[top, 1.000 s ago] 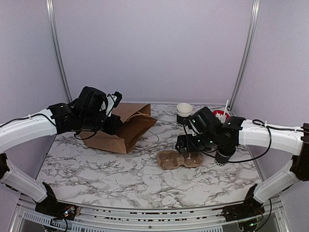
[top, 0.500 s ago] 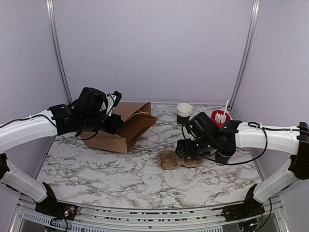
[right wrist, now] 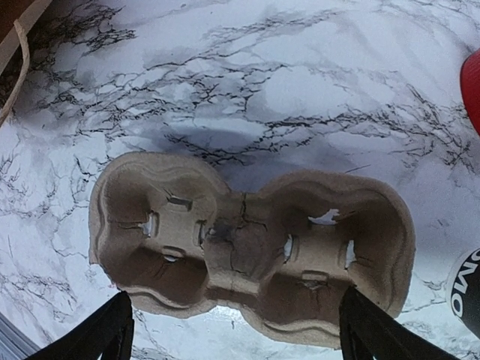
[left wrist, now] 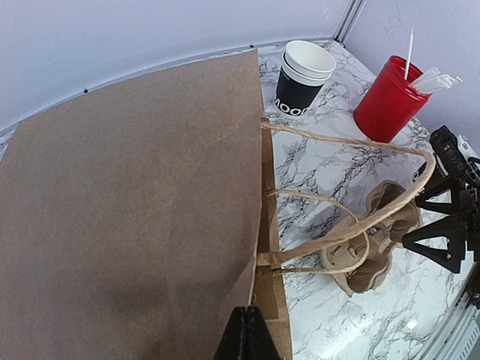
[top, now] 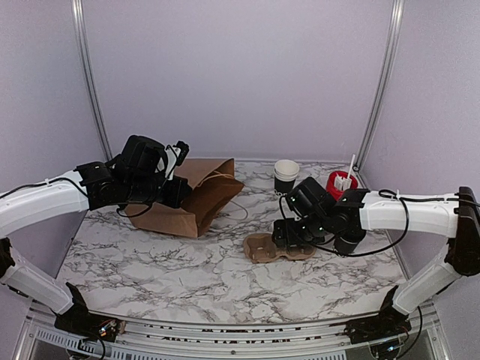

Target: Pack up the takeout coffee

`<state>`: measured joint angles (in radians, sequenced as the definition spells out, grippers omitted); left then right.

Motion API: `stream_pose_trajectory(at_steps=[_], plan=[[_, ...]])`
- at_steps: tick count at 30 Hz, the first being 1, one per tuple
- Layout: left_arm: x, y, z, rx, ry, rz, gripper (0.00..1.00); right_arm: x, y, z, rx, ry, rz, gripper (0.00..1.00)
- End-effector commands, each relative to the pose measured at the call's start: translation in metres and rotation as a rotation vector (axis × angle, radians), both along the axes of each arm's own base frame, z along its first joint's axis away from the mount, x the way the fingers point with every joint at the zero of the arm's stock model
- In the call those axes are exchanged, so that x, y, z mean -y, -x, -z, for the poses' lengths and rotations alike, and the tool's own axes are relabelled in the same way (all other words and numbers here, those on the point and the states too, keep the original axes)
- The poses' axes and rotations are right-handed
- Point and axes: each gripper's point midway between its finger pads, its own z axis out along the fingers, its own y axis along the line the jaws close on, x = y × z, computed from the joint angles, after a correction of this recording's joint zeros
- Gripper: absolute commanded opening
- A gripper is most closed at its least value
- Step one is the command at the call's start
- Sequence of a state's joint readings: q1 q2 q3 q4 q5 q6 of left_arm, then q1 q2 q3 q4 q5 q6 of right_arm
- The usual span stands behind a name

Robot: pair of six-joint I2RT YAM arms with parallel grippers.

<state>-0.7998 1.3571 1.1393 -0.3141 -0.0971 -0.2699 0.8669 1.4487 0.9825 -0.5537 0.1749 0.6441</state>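
Takeout coffee point(right wrist: 466, 289): black paper cup w/ white lettering, on the marble table point(top: 187, 277) just R of the pulp cup carrier point(right wrist: 247, 240). The frame edge of my R wrist view cuts it off, so no lid shows there. From the top cam my R arm hides most of it. My R gripper point(right wrist: 234, 300) hangs over the carrier, jaws wide apart, one finger off each end, gripping nothing. My L gripper point(left wrist: 247, 337) is pinched tight on the mouth edge of the brown paper bag point(left wrist: 127, 210), which lies on its side. Cup stack point(left wrist: 304, 75) & red cup point(left wrist: 390, 101) w/ white sticks stand at back.
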Motion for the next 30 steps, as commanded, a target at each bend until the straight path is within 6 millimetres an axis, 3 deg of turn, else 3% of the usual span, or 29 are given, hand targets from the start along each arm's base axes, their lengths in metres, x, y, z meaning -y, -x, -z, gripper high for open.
stream_pose_trajectory(at_steps=[1,19,30], plan=[[0.001,0.000,-0.018,0.043,0.047,0.002,0.00,-0.008,-0.003,0.002,0.008,-0.011,0.005,0.91],[-0.006,0.003,-0.029,0.074,0.050,-0.002,0.00,-0.027,-0.021,0.040,-0.002,0.086,0.025,0.84],[-0.009,0.004,-0.032,0.083,0.048,-0.005,0.00,-0.030,-0.022,0.057,-0.022,0.164,0.042,0.70]])
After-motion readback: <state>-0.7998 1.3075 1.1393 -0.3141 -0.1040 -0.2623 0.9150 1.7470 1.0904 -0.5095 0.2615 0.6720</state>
